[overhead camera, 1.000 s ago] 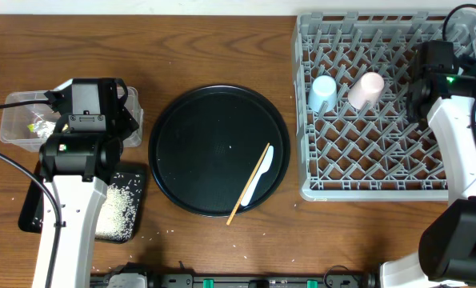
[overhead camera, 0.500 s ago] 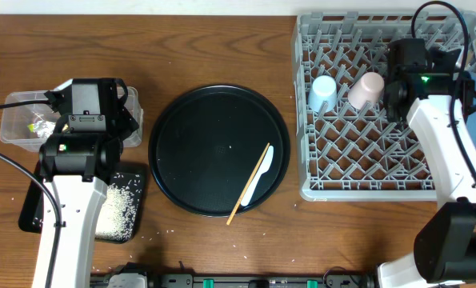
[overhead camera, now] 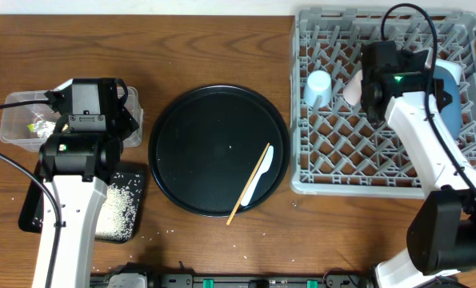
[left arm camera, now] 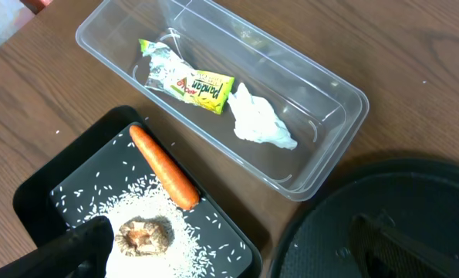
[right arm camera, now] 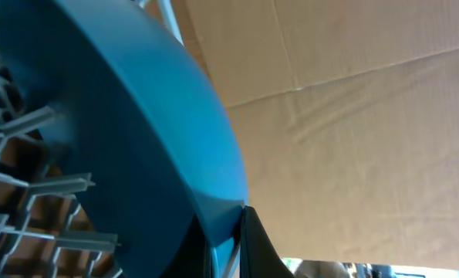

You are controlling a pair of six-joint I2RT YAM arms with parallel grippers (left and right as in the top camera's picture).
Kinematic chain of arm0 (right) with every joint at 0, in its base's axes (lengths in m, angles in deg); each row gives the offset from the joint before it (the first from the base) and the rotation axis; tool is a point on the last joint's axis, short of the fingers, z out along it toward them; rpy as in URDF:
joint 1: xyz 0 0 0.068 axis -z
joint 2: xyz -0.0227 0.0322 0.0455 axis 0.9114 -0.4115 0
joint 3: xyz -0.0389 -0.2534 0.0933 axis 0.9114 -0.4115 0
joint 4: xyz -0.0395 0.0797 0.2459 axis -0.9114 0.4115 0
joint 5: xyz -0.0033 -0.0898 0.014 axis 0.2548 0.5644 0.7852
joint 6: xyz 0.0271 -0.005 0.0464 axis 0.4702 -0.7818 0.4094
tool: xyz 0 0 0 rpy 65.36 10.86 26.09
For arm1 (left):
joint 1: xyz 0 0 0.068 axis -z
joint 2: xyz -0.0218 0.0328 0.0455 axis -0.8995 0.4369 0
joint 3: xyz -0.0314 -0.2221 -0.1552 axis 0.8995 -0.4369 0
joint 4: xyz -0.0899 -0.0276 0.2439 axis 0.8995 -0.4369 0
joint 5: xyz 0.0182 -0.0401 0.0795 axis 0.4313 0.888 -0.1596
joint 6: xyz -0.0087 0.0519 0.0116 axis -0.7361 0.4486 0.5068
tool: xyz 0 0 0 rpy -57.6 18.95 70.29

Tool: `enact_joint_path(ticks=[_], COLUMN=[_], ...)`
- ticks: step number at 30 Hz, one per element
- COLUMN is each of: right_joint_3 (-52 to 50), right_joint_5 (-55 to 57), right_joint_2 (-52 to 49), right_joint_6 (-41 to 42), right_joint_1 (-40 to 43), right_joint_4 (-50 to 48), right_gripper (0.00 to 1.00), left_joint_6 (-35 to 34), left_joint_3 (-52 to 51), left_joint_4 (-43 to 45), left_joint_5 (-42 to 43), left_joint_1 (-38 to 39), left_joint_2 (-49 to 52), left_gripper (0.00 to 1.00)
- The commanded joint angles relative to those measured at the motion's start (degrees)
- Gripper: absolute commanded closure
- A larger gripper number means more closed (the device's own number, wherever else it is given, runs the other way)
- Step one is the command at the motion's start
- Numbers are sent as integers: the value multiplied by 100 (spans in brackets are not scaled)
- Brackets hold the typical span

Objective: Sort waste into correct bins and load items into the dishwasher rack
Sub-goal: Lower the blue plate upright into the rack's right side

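Observation:
My right gripper (right arm camera: 241, 232) is shut on the rim of the large dark blue plate (right arm camera: 136, 131), which stands on edge in the grey dishwasher rack (overhead camera: 358, 180). A light blue cup (overhead camera: 318, 88) and a pink cup (overhead camera: 353, 90), partly hidden by my arm, sit in the rack. The white spoon (overhead camera: 258, 180) and wooden chopstick (overhead camera: 248, 186) lie on the round black tray (overhead camera: 198, 152). My left gripper (left arm camera: 229, 247) hangs open over the bins. The clear box (left arm camera: 322, 85) holds a yellow-green wrapper (left arm camera: 187, 77) and a tissue (left arm camera: 264, 123). The black bin (left arm camera: 36, 201) holds a carrot (left arm camera: 163, 166), rice (left arm camera: 190, 255) and a brown lump (left arm camera: 146, 235).
The left arm's body covers part of both bins in the overhead view. A few rice grains lie on the wood near the black bin. The rack's upright pegs surround the plate. Bare wood (overhead camera: 222, 48) runs behind the round tray.
My right arm has swung left across the rack with the plate in its grip. The rack has slid slightly left. The left arm has stayed still.

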Motion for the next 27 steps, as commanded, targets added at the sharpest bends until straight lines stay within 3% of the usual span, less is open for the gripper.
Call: enact_joint_path(ticks=[1,13,27], right_joint_3=[15,24,26], right_joint_5=[-1187,-758,369], right_joint_2=[7,101,203], right_joint_6=[494,505,-2212], right_joint_1=[-339,-494,-540], right_joint_4=[-164,-170,-1440], right_gripper=[99,99,99], left_joint_6=[-94,-94,-94], left_joint_3=[4,4,4], left_joint_4=[-17,-17,-17], left_joint_5=[-35,-35,-33], left_joint_1=[-22,-24,-24], left_joint_2=[2,2,2], left_gripper=[2,2,2])
